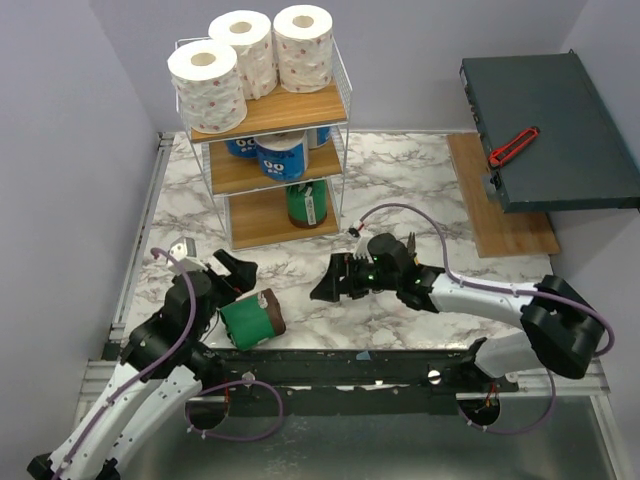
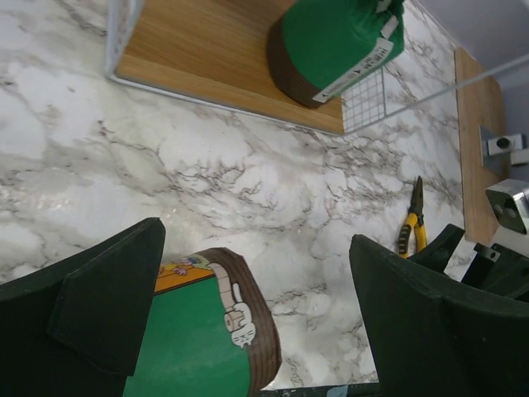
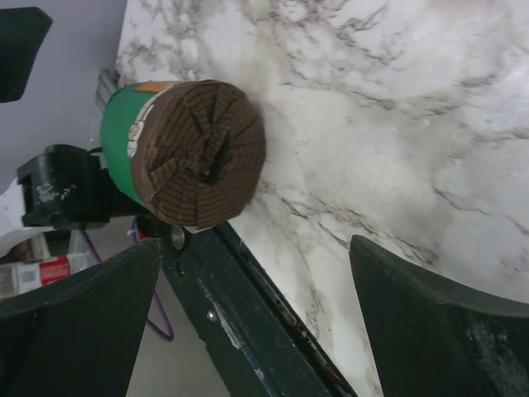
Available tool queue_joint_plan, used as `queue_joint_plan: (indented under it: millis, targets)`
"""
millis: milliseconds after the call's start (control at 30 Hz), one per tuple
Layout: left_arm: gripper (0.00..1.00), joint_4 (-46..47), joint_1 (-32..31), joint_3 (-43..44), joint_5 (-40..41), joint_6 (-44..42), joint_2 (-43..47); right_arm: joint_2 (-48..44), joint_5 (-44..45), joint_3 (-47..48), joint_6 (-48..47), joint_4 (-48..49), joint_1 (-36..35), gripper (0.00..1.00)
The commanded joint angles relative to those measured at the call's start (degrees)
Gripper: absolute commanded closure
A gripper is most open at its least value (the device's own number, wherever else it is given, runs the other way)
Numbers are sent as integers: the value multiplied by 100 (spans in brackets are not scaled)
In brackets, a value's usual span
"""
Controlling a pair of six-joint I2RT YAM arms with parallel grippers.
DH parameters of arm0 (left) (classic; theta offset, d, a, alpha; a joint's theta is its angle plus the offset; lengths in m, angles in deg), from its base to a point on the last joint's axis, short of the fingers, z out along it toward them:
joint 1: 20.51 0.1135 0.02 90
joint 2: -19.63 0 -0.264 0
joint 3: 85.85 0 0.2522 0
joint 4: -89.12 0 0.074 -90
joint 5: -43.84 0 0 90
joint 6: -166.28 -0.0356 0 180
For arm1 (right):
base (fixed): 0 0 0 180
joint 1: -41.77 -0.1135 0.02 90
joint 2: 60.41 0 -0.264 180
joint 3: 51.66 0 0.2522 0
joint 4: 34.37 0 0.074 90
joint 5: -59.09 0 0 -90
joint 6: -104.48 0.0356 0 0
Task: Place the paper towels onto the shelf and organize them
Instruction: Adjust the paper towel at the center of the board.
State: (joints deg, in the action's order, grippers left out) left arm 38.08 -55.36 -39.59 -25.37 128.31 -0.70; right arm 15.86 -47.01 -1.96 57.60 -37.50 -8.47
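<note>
One green roll [image 1: 252, 318] lies on the tabletop [image 1: 400, 180] just beneath the wide-open left pincer [image 1: 232, 270], facing the equally wide right pincer [image 1: 327, 284]; next, I judge: straddle, close, carry to the shelf [image 1: 300, 105].

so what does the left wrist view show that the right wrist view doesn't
Only the left wrist view: the bottom board of the shelf, with a green roll on it, and yellow-handled pliers on the table. Only the right wrist view: the brown end of the loose green roll face-on, and a dark rail at the table's near edge. Both: that loose roll lying on the marble, between the open left gripper in one, the open right gripper in the other.
</note>
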Motion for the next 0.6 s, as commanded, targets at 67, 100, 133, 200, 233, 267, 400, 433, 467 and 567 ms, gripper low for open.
queue_joint_plan:
  millis: [67,100,133,200,233,267,400,433,467,567]
  targets:
    - [2,-1050,13,-126,866,662,1041,929,-1533,578,493,1519,-132,1]
    - [2,-1037,14,-167,852,683,1139,1055,-1649,637,587,1701,-147,1]
    - [3,-1023,13,-200,847,695,1231,1216,-1766,714,664,1821,-178,2]
    - [3,-1023,18,-195,830,695,1303,1494,-1906,889,824,2052,-251,3]
    - [3,-1034,13,-170,832,674,1298,1634,-1958,992,860,2077,-298,4]
    - [3,-1064,14,-135,852,643,1271,1776,-1965,1139,852,2004,-370,5]
    - [3,-1231,18,2,923,605,1178,2178,-1865,1412,924,1806,-517,8]
    - [3,-1246,16,18,915,598,1184,2257,-1862,1414,972,1847,-526,9]
    - [3,-1264,16,8,897,598,1211,2325,-1870,1429,1020,1865,-539,10]
    - [3,-1232,15,-59,784,581,1375,2496,-1897,1511,1093,1965,-644,14]
